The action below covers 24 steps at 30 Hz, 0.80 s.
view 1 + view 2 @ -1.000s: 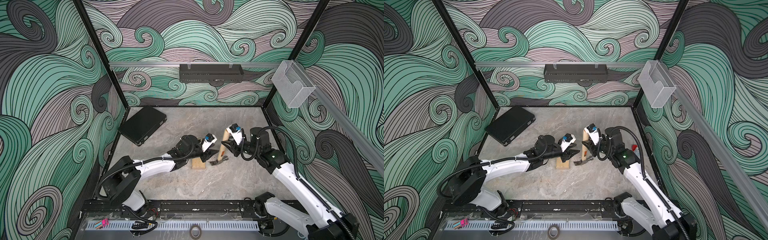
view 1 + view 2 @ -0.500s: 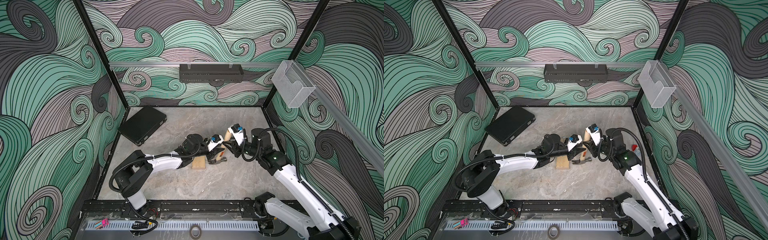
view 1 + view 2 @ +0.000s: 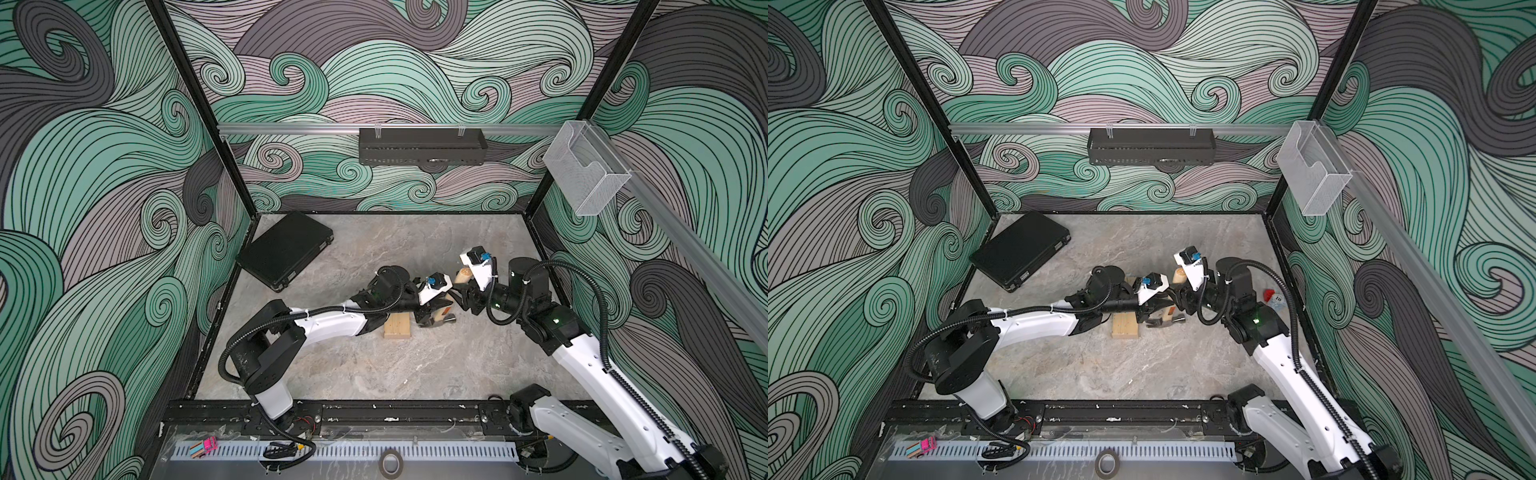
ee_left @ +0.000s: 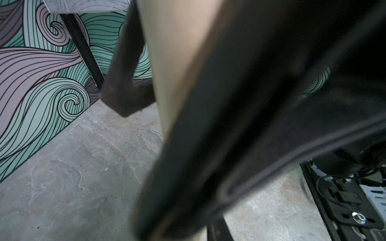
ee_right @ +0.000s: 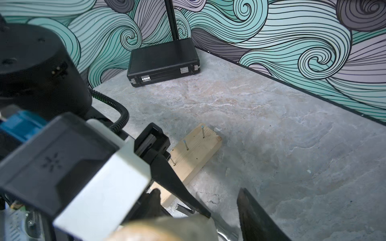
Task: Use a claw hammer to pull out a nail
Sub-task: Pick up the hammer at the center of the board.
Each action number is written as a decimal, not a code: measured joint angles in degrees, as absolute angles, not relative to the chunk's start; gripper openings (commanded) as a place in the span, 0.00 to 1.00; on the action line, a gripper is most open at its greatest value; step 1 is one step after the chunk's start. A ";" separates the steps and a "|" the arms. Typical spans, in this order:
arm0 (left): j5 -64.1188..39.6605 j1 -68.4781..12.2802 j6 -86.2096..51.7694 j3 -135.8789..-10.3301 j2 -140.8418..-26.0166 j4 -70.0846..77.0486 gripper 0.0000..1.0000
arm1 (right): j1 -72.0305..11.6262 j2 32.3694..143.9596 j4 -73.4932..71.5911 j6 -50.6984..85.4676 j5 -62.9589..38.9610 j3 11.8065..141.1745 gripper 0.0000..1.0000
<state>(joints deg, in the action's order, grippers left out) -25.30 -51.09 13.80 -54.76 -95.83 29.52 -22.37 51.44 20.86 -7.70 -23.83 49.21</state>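
The left gripper (image 3: 432,312) is being pressed shut on the hammer (image 3: 462,276), the pale handle being pinched between its fingers (image 4: 125,73) just above the head. The right gripper (image 3: 458,297) is being held spread about the handle's upper end. The hammer is being held tilted, head low beside the block (image 3: 397,331), where three nails (image 5: 186,145) are standing. A case (image 3: 284,249) is lying at the table's (image 3: 374,374) back left corner.

Pale hammer handle (image 4: 177,52) between dark jaws; marbled tabletop (image 4: 73,167)
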 measured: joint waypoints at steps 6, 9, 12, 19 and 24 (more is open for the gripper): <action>-25.98 -51.03 14.70 -54.76 -95.07 27.92 0.00 | -19.66 51.77 25.32 -13.50 -31.90 51.20 0.70; -26.72 -50.70 15.05 -54.76 -94.48 26.63 0.00 | -18.26 51.77 27.03 -17.21 -38.06 51.81 0.68; -28.38 -50.09 15.16 -54.72 -94.00 25.54 0.00 | -17.63 51.81 29.28 -21.78 -42.61 53.43 0.65; -32.16 -49.47 15.49 -54.63 -92.58 22.06 0.00 | -15.70 53.87 32.71 -30.04 -50.24 55.83 0.52; -33.98 -49.08 15.59 -54.63 -92.20 20.78 0.00 | -15.33 56.60 33.89 -34.46 -53.71 56.77 0.45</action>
